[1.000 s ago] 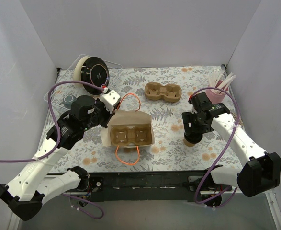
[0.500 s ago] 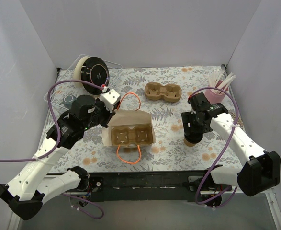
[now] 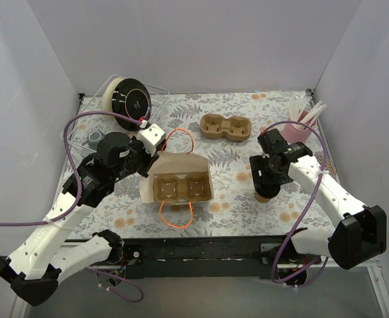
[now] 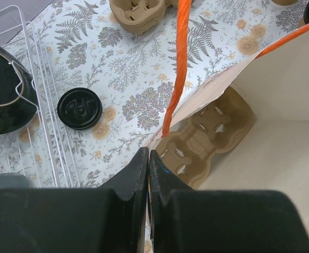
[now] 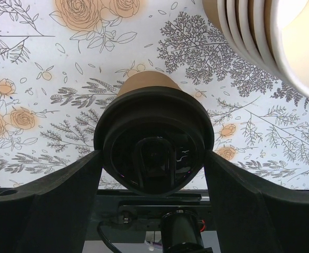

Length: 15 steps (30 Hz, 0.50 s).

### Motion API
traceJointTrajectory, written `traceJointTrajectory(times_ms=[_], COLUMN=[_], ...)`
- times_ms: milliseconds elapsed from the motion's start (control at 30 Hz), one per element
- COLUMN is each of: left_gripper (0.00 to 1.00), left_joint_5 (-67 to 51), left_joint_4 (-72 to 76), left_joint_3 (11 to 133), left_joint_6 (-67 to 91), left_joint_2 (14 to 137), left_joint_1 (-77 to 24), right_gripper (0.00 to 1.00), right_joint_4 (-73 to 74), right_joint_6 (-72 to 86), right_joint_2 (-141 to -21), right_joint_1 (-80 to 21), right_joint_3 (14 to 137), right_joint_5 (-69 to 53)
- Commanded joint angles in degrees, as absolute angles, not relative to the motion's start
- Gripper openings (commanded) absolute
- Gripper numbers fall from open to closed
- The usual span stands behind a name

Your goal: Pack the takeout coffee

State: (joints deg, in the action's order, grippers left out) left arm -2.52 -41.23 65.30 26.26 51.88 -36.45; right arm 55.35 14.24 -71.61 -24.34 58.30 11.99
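From above, we see the takeout coffee [image 3: 266,194] standing upright on the floral table [image 3: 234,212], right of the paper bag [image 3: 179,161]. Its long axis is vertical, and the right gripper [image 3: 266,177] hides most of it. The left gripper [image 3: 153,150] sits at the bag's left rim. A loose cup carrier [image 3: 225,127] and a pink cup of straws [image 3: 299,129] lie beyond.

In the left wrist view, we find the fingers [image 4: 133,179] pressed together on the bag's rim beside an orange handle [image 4: 179,63]. A second carrier [image 4: 207,138] sits inside the bag.

Only the right wrist view shows us the black lid [image 5: 154,132] facing the camera, with pads [image 5: 65,195] against either side. Stacked paper cups [image 5: 259,37] stand near.
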Motion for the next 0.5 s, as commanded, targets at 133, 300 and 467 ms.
traceJointTrajectory(times_ms=[133,300,467], left_gripper=[0.0,0.0,0.0], left_joint_5=[-2.9,-3.25,-3.6], left_joint_4=[-41.4,-41.57,-41.57], left_joint_3=[66.45,65.57,65.04], left_joint_6=[26.1,26.28,26.28], left_joint_2=[50.54,49.49,48.78], left_joint_1=[-36.21,-36.12,-36.21], right_gripper=[0.77,0.66,0.6], right_joint_4=[55.2,58.18,60.03], right_joint_6=[14.77,9.78,4.58], right_joint_2=[-71.46,-70.84,-67.51], right_joint_1=[-24.7,-24.7,-24.78], right_joint_3=[58.89,63.8,72.24], right_joint_5=[14.32,14.95,11.0])
